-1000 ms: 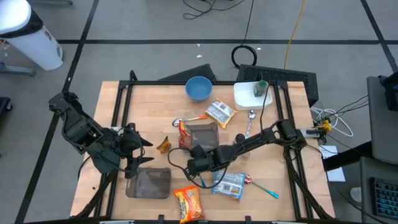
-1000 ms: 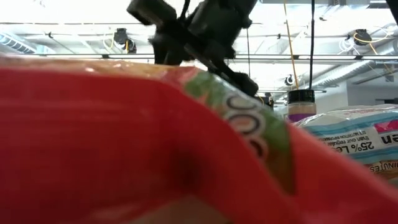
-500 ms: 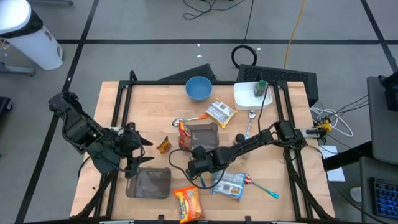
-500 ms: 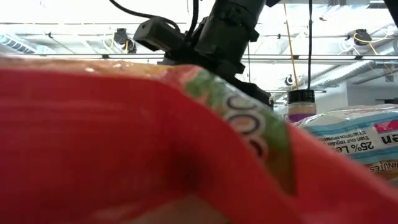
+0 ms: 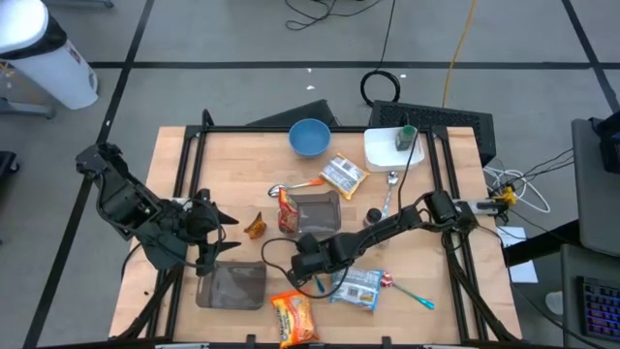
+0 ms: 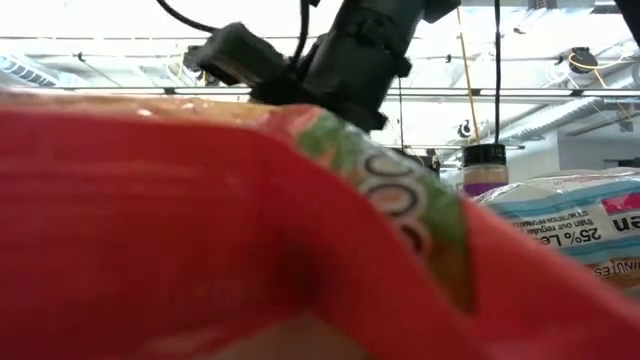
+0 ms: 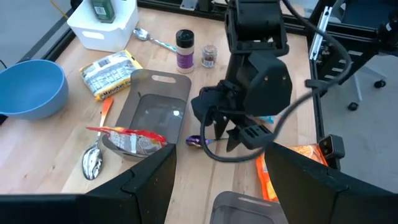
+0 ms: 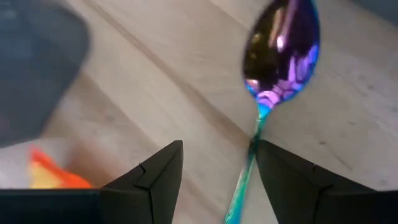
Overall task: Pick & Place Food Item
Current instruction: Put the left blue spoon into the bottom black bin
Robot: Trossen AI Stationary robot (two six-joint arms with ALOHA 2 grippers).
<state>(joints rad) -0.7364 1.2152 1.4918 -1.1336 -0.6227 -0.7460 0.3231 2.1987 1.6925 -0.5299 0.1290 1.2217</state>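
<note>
Although which food item is meant cannot be settled from the task alone, the orange bag (image 5: pixel 294 315) is probably the one, since the right gripper (image 7: pixel 225 134) hangs near it. The bag is judged light and soft: a crinkly film pouch, puffed with air, whose contents would be crushed by a hard squeeze. The glossy film is likely slippery, so a hold is best taken across a narrow side or on a flat sealed end, where the film can be pinched without bursting the pouch.

The bag is printed in orange and red, with a green band near one end, and it lies flat. It is found on the table (image 5: pixel 223 165) by the edge opposite the bowl (image 5: pixel 309 138), near the middle of that edge, just beside a blue-and-white packet (image 5: pixel 356 288).

The right gripper is held with its fingers apart and nothing between them, low over the table above a purple spoon (image 8: pixel 283 50), between the bag and the centre. The left gripper (image 5: pixel 223 235) is parked near the left edge, its fingers also spread and empty.
</note>
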